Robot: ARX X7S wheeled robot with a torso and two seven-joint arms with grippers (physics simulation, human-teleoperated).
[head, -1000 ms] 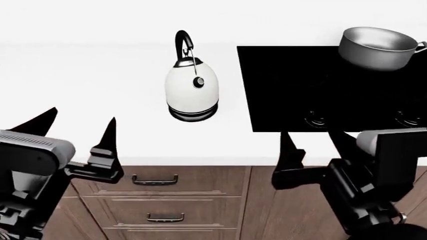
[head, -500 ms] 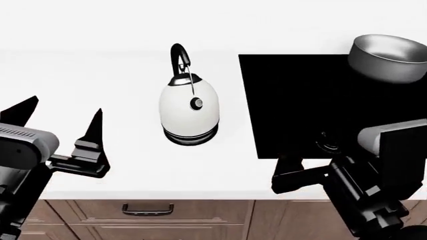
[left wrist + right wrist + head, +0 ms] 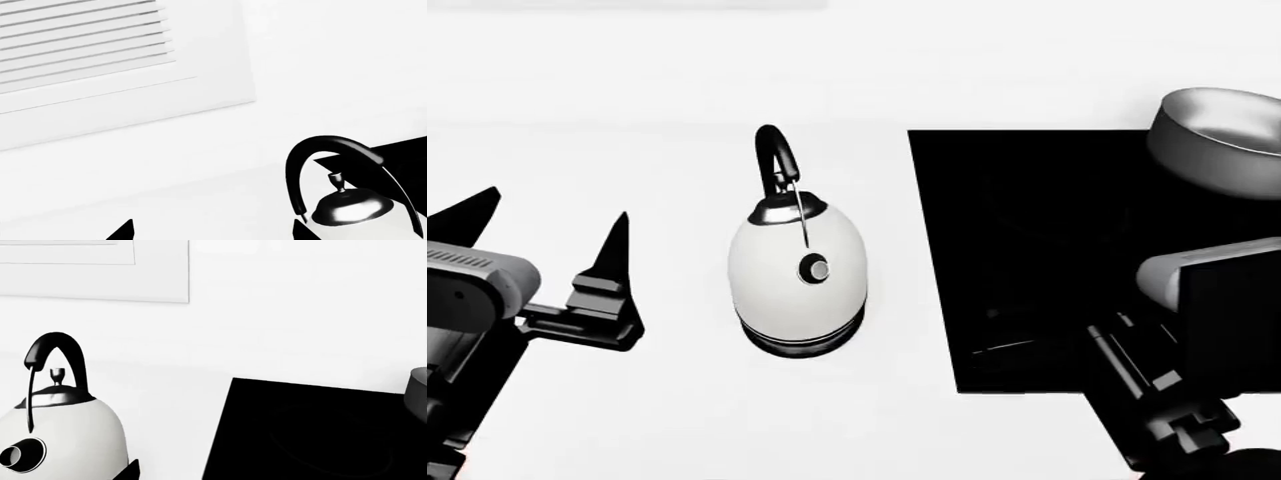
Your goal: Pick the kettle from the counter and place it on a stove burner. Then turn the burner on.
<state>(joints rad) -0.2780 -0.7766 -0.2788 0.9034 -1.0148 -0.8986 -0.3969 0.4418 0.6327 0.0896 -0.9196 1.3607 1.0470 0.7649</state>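
Observation:
The white egg-shaped kettle (image 3: 797, 270) with its black arched handle stands upright on the white counter (image 3: 667, 400), left of the black glass cooktop (image 3: 1054, 230). My left gripper (image 3: 541, 235) is open and empty, to the left of the kettle and apart from it. In the left wrist view the gripper (image 3: 212, 235) has the kettle (image 3: 360, 212) just beyond one fingertip. My right arm (image 3: 1214, 320) is over the cooktop's front. The right gripper (image 3: 213, 474) is open, with one fingertip beside the kettle (image 3: 67, 440) and the other lost against the black glass. A faint burner ring (image 3: 327, 440) shows.
A grey steel saucepan (image 3: 1221, 140) sits on the cooktop's far right corner, its edge also in the right wrist view (image 3: 417, 395). A white wall with a louvred panel (image 3: 100, 50) rises behind the counter.
The head view has moved forward over the counter. The cabinet fronts have dropped out of view, and the kettle and cooktop appear lower and nearer. Both grippers stay open.

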